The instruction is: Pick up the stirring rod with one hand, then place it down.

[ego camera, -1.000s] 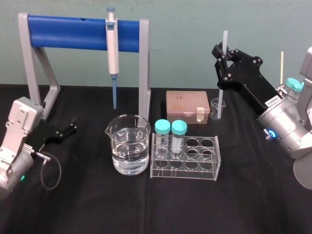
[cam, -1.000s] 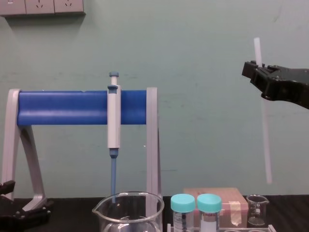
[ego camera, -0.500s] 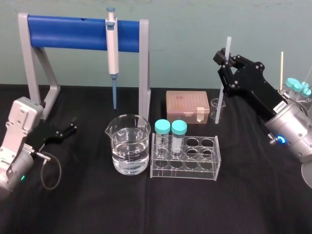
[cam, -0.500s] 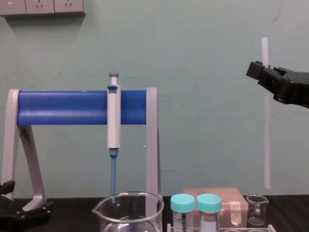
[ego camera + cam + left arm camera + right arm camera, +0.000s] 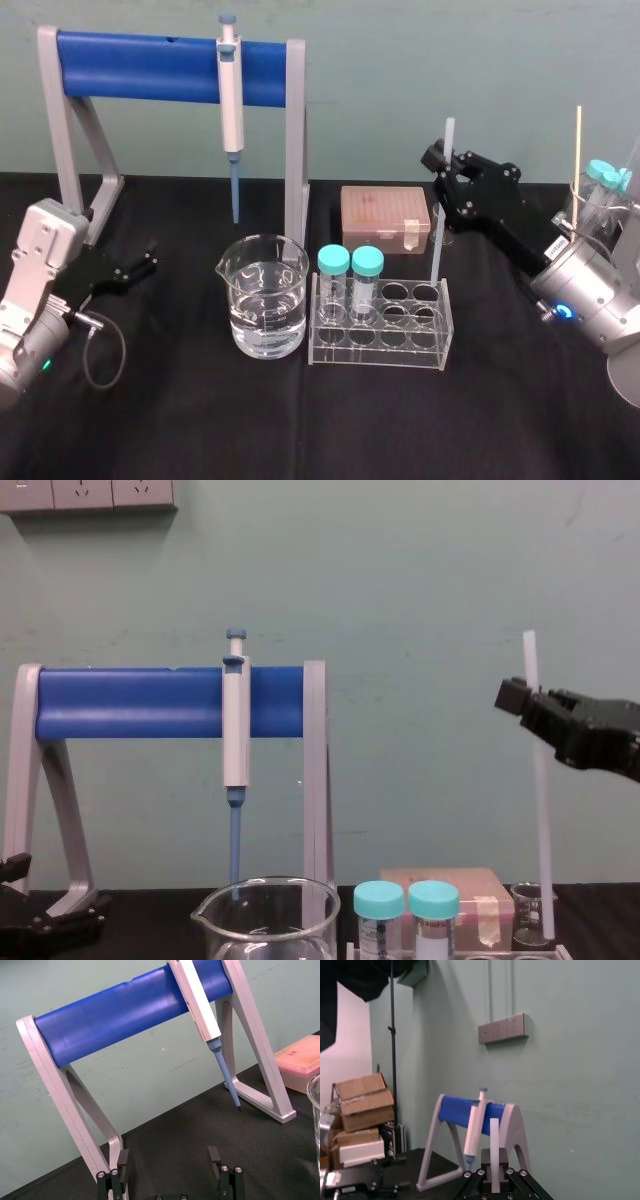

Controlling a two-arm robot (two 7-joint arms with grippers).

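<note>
Our right claw (image 5: 445,162) pinches the rod (image 5: 438,225) near its top, upright, lower end just behind the rack (image 5: 400,347). It looks light, stiff, slick, perhaps brittle, so we'd grip gently. Left claw (image 5: 143,262) rests wide on the bench (image 5: 300,420).

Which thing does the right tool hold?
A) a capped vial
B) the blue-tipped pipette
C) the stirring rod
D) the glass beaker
C: the right tool is shut on the upright stirring rod; the pipette hangs on its stand, and the left tool lies open by the stand's foot.
</note>
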